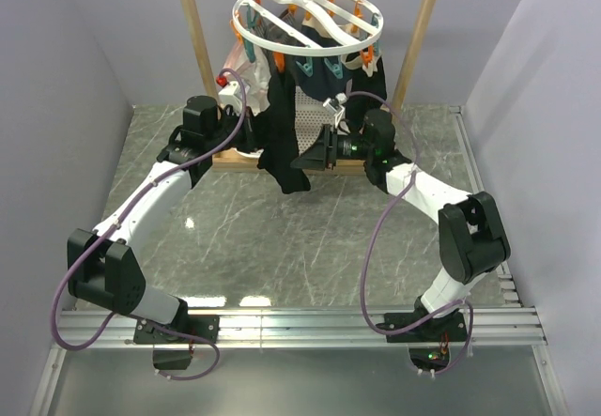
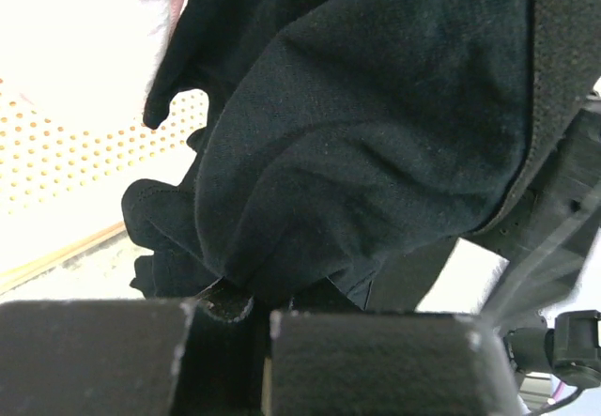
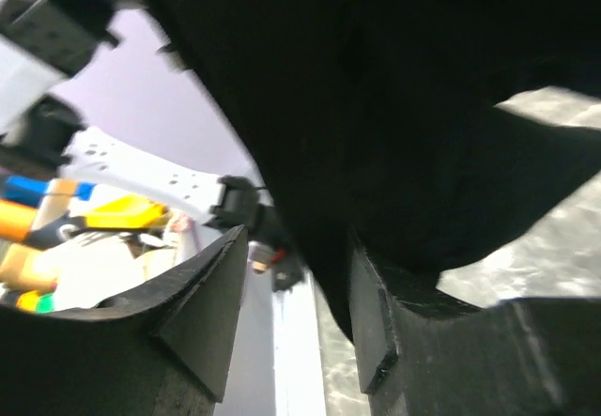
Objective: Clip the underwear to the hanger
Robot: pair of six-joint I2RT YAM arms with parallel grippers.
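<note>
Because the underwear (image 1: pixel 282 142) is soft, light knit fabric with no stiffness of its own, it drapes and bunches wherever it is unsupported, and it is likely to slip out of a shallow pinch. It hangs from the hanger (image 1: pixel 305 7), above the tabletop (image 1: pixel 282 247), with most of the cloth falling in one long fold between the two arms. Whether a clip already bites it cannot be determined from the overhead view.

The left claw (image 2: pixel 230 341) has its fingers nearly together, with a tab of black fabric seated in the narrow gap. Judge this as a closed hold on a lower fold of the garment. The right claw (image 3: pixel 296 294) stands with its jaws apart. The cloth hangs between them and brushes one finger (image 3: pixel 376 331), but it is not pinched.

Handling guidance:
- Take hold at the wide waistband, where the doubled elastic should give the firmest edge. The thin leg panels are likely to stretch and pull free.
- Keep the held edge flat and taut so that it enters a teal clip (image 1: pixel 305 67) cleanly.
- Expect the hanger to swing on its hook under the wooden frame (image 1: pixel 197 50). A push on the cloth may carry the clip away from the claw
</note>
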